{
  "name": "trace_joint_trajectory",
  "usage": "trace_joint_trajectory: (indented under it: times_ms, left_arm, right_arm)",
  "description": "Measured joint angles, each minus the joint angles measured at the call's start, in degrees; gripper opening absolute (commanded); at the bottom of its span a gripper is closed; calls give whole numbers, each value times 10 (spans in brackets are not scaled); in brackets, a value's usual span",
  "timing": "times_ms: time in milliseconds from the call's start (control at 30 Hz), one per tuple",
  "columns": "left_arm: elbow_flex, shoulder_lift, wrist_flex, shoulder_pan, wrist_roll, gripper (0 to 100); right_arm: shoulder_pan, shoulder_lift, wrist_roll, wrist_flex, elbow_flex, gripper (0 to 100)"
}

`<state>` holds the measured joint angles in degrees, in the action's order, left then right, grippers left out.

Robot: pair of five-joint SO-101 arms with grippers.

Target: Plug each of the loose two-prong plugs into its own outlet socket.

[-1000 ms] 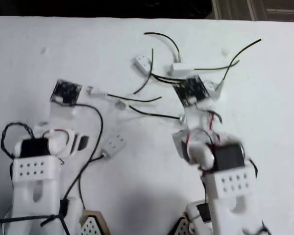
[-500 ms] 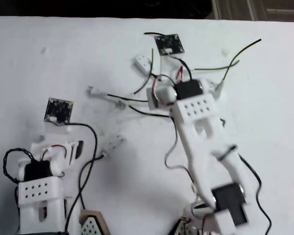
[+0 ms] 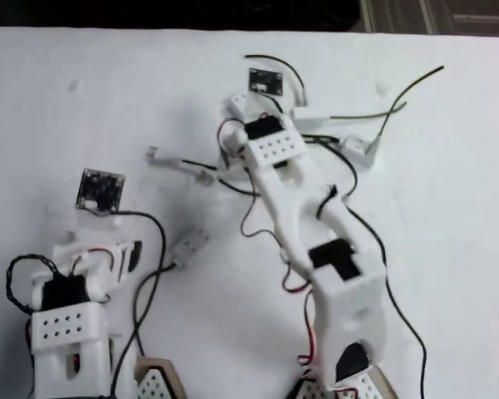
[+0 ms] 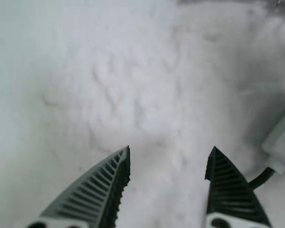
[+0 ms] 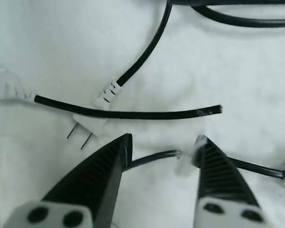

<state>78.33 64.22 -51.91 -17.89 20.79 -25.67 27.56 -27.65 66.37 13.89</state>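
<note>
Left gripper (image 4: 170,152): jaws released, nothing held, over bare white table (image 4: 133,85). Outlet socket (image 3: 191,243): white block on a black cord, just beside that gripper; slots too small to read. White plug (image 3: 154,155): flat on the table, apart from the socket. Two-prong plug (image 5: 88,124): prongs bare, lying flat. Right gripper (image 5: 164,139): jaws released, empty, above a black lead (image 5: 152,158), near the two-prong plug.
</note>
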Motion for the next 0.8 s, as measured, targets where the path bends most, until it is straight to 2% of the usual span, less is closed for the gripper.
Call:
trace_joint_trajectory:
  times_ms: [467, 800]
  left_arm:
    - [4, 0, 0, 0, 0, 263]
    - [4, 0, 0, 0, 0, 263]
  right_arm:
    - [4, 174, -89, 5, 185, 184]
    - [18, 190, -100, 127, 302, 184]
